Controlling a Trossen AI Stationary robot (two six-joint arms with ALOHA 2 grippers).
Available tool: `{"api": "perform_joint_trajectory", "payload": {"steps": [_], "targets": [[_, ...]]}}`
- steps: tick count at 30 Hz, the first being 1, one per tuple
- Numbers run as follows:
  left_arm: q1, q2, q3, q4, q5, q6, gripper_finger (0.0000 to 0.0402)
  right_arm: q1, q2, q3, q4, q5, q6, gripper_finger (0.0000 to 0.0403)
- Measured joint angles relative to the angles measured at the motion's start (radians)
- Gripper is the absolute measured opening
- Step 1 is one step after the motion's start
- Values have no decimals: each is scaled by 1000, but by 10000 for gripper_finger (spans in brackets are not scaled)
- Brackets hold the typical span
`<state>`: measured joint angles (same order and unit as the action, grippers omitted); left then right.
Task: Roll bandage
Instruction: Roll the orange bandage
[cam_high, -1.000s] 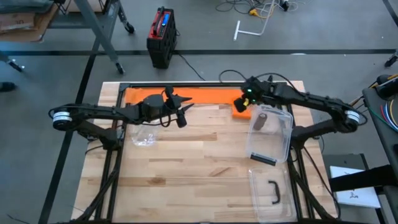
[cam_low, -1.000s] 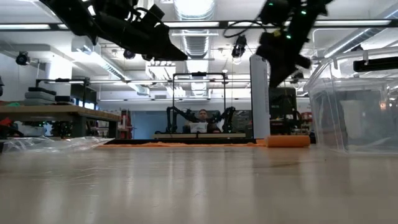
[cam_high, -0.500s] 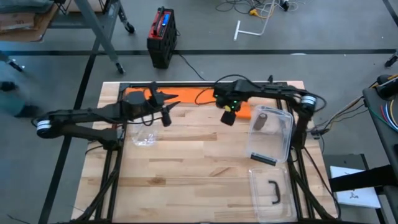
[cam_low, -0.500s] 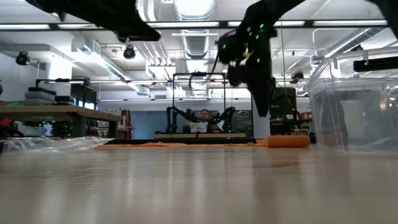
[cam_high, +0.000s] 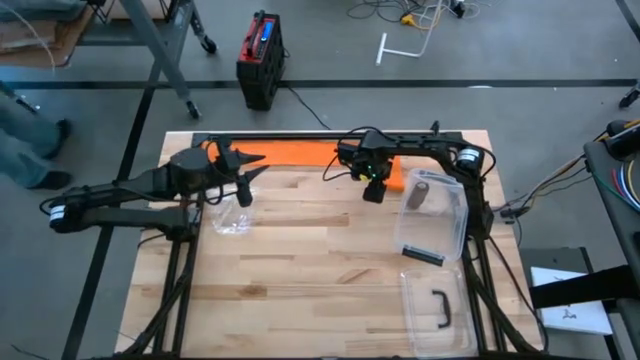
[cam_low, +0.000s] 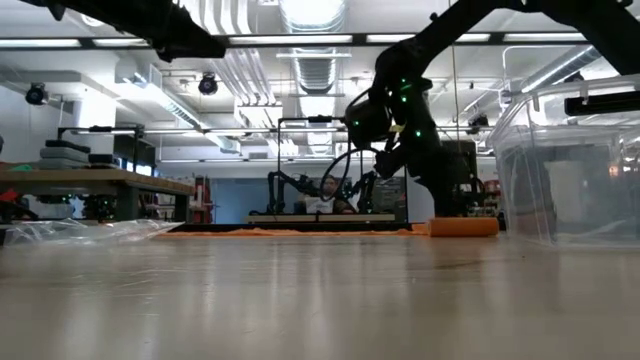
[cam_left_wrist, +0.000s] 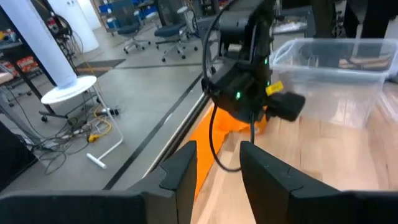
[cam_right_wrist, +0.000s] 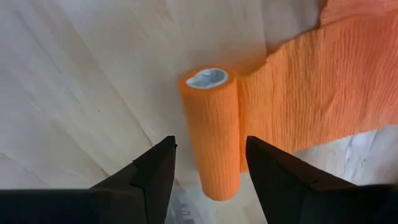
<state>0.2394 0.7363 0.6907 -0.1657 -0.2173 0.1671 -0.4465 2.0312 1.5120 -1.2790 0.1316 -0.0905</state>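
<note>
The orange bandage lies along the table's far edge as a flat strip (cam_high: 300, 152). Its rolled end (cam_high: 393, 173) rests on its side on the wood at the strip's right. In the right wrist view the roll (cam_right_wrist: 211, 130) shows a white core (cam_right_wrist: 207, 78), and the strip (cam_right_wrist: 311, 93) runs off from it. My right gripper (cam_right_wrist: 208, 168) points down over the roll, open, one finger on each side and touching nothing. My left gripper (cam_high: 243, 195) hangs open and holding nothing above the table's left part, and its own view (cam_left_wrist: 217, 168) looks across at the right arm.
A clear plastic box (cam_high: 435, 215) with a dark object (cam_high: 420, 192) inside stands right of the roll. Its lid (cam_high: 430, 305) lies near the front right corner. A crumpled clear bag (cam_high: 230, 220) lies under the left arm. A person's legs (cam_high: 20, 130) show beyond the table's left.
My right gripper has come down and tipped until it points down over the roll. My left gripper has drawn back toward the table's left edge and risen. The bandage has stayed where it was.
</note>
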Motion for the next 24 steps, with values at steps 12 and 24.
{"api": "perform_joint_trajectory", "payload": {"steps": [12, 24], "targets": [[0, 14, 0, -10, 0, 7, 114, -6, 61, -2, 5, 4, -26, 175], [0, 15, 0, -6, 0, 11, 114, 11, 92, 7, 7, -54, -46, 117]]}}
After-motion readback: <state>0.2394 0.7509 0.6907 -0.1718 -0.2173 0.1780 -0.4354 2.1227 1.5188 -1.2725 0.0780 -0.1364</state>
